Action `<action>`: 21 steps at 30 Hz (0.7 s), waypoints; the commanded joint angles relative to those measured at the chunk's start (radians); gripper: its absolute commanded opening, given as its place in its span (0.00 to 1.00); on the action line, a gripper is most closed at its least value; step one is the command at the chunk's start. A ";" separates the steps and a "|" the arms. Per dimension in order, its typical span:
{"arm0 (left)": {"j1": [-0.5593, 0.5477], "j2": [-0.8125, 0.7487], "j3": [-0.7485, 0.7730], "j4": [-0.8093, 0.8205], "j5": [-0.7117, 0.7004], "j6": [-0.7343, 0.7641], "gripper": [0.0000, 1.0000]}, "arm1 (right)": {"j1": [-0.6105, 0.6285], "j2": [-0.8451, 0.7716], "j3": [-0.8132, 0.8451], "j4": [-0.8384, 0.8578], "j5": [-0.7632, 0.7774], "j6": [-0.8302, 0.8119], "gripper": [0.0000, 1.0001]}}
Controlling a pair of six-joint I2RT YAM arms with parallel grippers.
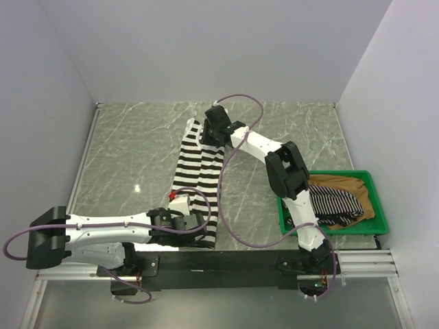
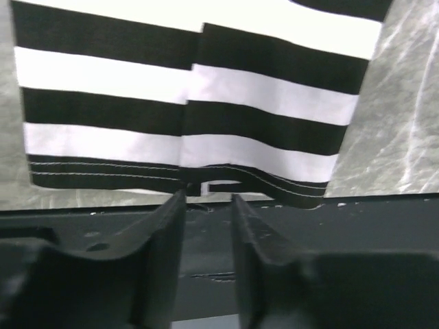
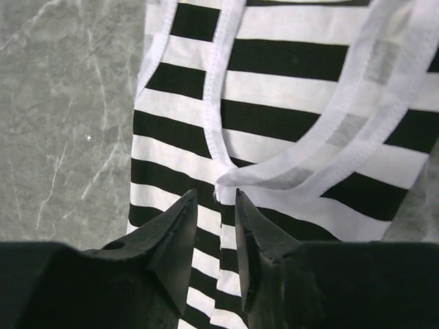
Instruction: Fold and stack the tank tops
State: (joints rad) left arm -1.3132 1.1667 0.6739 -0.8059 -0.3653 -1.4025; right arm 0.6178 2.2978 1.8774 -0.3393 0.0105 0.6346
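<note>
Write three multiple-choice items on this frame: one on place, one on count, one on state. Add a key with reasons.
1. Where is the striped tank top?
A) draped over an arm
B) on the table, between the left end effector and the right end effector
C) off the table

2. How many tops lie in the green tray?
A) none
B) two
C) four

3. The striped tank top is:
A) balled up
B) lifted in the air
C) flat, in a long narrow strip

Key:
1B, it lies on the marble with an end effector at each end.
2B, a tan top and a pinstriped top show there.
3C, it stretches flat from the near edge toward the far side.
</note>
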 commanded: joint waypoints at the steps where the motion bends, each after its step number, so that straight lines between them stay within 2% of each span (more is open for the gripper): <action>1: -0.003 -0.036 0.045 -0.074 -0.052 -0.018 0.42 | 0.003 -0.044 0.012 0.075 -0.033 -0.042 0.37; 2: 0.003 -0.042 0.053 -0.084 -0.063 -0.018 0.48 | 0.002 -0.057 0.014 0.074 -0.041 -0.047 0.43; 6: 0.052 -0.085 0.116 -0.099 -0.113 0.025 0.50 | -0.001 -0.101 0.013 0.054 -0.026 -0.070 0.48; 8: 0.145 -0.107 0.125 -0.053 -0.100 0.084 0.48 | -0.009 -0.142 -0.003 0.045 -0.014 -0.070 0.47; 9: 0.194 -0.127 0.124 -0.017 -0.080 0.177 0.47 | -0.012 -0.155 -0.024 0.024 0.038 -0.059 0.46; 10: 0.301 -0.133 0.124 0.076 -0.051 0.230 0.46 | -0.024 -0.167 -0.038 0.014 0.046 -0.050 0.46; 12: 0.417 -0.122 0.137 0.161 0.046 0.365 0.47 | -0.036 -0.211 -0.099 0.008 0.055 -0.024 0.45; 13: 0.516 -0.107 0.145 0.207 0.072 0.402 0.46 | -0.041 -0.227 -0.125 0.011 0.057 -0.020 0.44; 17: 0.719 0.065 0.234 0.396 0.240 0.503 0.39 | -0.044 -0.267 -0.192 -0.003 0.077 -0.021 0.40; 21: 0.862 0.343 0.416 0.471 0.273 0.530 0.32 | -0.044 -0.218 -0.156 -0.058 0.097 -0.036 0.37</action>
State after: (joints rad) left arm -0.5289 1.3689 0.9661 -0.4782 -0.1898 -0.9668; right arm 0.5694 2.0705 1.7061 -0.3492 0.0715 0.6083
